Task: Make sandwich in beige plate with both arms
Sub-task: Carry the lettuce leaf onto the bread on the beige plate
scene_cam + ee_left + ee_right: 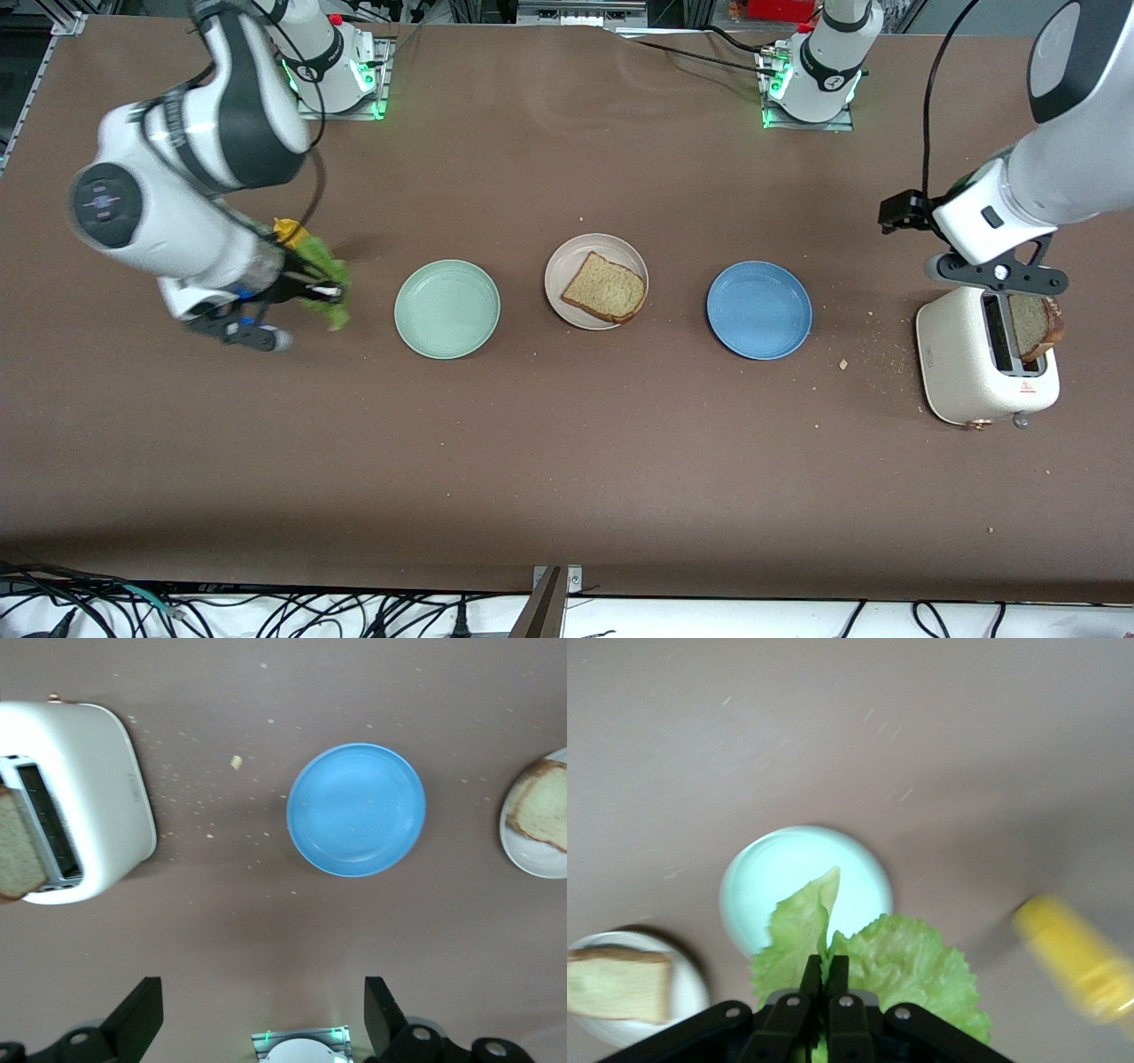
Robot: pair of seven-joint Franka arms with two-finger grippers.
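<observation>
lettuce leaf (pixel 323 279) pinched, beige plate (pixel 567 260) half bare

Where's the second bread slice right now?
Front view: the second bread slice stands in the toaster at the left arm's end of the table, under the open left hand.

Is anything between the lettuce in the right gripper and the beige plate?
Only the mint-green plate lies between; it is low. The right gripper holds the lettuce up, so nothing visible blocks carrying it over to the beige plate.
</observation>
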